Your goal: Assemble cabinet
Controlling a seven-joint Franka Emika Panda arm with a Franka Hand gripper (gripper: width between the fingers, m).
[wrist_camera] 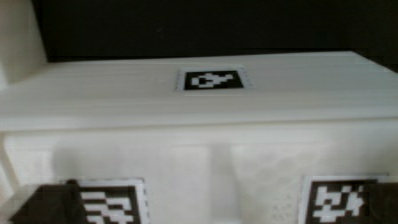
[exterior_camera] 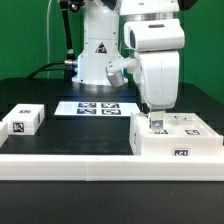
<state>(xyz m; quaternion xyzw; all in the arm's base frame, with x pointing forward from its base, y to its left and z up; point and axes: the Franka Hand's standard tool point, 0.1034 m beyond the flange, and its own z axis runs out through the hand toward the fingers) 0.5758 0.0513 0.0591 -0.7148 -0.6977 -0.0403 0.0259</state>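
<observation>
The cabinet (exterior_camera: pixel 176 137) is a large white box with marker tags, standing on the black table at the exterior view's right, against the front rail. My gripper (exterior_camera: pixel 157 122) is lowered straight onto its top near the left end, and its fingertips are down at the box's surface. In the wrist view the cabinet (wrist_camera: pixel 196 120) fills the picture from very close. One tag (wrist_camera: pixel 214 81) lies on a flat face, and two tagged panels (wrist_camera: pixel 111 203) show at the edge. The fingers show dark at the wrist view's bottom corners.
A small white tagged block (exterior_camera: pixel 22 120) lies at the exterior view's left. The marker board (exterior_camera: pixel 97 107) lies flat before the robot's base. A long white border rail (exterior_camera: pixel 90 163) runs along the table's front and also shows in the wrist view (wrist_camera: pixel 18 40).
</observation>
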